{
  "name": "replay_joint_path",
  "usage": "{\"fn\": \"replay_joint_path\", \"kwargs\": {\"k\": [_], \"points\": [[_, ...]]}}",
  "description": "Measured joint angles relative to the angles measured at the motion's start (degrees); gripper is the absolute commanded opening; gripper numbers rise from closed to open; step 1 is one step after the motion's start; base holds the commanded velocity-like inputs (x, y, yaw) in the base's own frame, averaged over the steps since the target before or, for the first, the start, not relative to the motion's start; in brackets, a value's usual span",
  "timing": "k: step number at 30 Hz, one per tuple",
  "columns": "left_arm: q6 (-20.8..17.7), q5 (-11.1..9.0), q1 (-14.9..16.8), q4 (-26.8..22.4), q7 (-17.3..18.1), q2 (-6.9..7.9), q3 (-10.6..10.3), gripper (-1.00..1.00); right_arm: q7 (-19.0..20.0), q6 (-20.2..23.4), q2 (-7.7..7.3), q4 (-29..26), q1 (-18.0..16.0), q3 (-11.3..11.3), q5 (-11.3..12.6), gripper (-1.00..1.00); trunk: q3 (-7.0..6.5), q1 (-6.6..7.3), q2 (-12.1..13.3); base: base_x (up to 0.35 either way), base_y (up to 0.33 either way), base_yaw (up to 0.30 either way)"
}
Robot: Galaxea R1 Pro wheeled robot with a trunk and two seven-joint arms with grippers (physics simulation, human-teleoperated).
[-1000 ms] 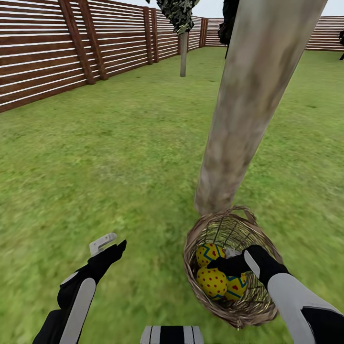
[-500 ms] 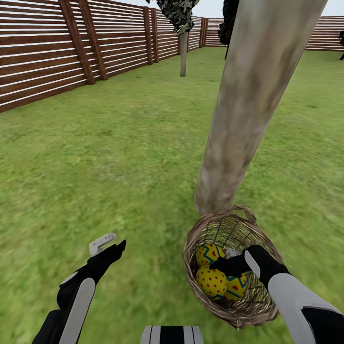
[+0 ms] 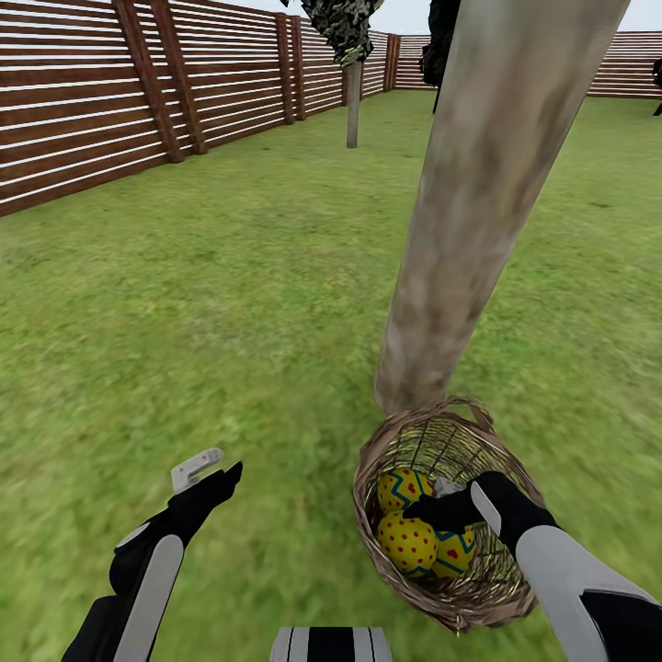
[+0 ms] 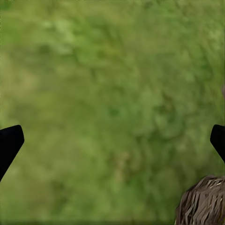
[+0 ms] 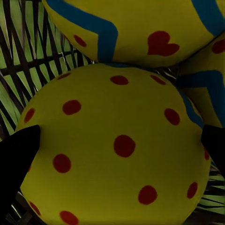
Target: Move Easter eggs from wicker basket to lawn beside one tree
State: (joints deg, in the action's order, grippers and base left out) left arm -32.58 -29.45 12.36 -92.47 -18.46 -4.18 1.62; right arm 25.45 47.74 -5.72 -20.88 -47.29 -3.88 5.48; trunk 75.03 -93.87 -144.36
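From the head view, nothing has shifted over the last second — the right gripper [image 3: 439,508] sits inside the wicker basket [image 3: 432,607] exactly where it was, and the left gripper [image 3: 210,471] hangs over the lawn [image 3: 230,303] in the same pose. All three Easter eggs [image 3: 409,541] still lie in the basket, which stands just beside the foot of the tree [image 3: 478,211]. That stillness suggests a pause before the grasp rather than progress; no egg is out yet.

The left wrist view looks down on grass, with the two dark fingertips [image 4: 9,143] far apart — that gripper is spread wide and holds nothing. A corner of the basket weave [image 4: 204,201] shows nearby.

The right wrist view is close on the red-dotted egg [image 5: 117,150], its fingertips [image 5: 18,154] flanking it on either side (spread, not yet pinching, as far as I can judge). Two more eggs crowd behind it. Closing here should take the first egg.
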Motion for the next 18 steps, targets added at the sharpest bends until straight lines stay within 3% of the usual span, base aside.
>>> {"fn": "replay_joint_path", "kwargs": {"k": [14,18], "points": [[0.02,-0.04,0.00,-0.02,0.00,0.00,0.05,1.00,-0.02,0.00,0.00,0.00,0.00,-0.01,0.01,-1.00,0.00,0.00,0.00,0.000,0.000,0.000],[0.01,-0.09,0.00,0.00,0.06,0.00,0.09,1.00,-0.02,-0.03,0.00,0.03,0.02,0.09,-0.32,-1.00,-0.88,0.10,0.05,0.000,0.000,0.000]]}}
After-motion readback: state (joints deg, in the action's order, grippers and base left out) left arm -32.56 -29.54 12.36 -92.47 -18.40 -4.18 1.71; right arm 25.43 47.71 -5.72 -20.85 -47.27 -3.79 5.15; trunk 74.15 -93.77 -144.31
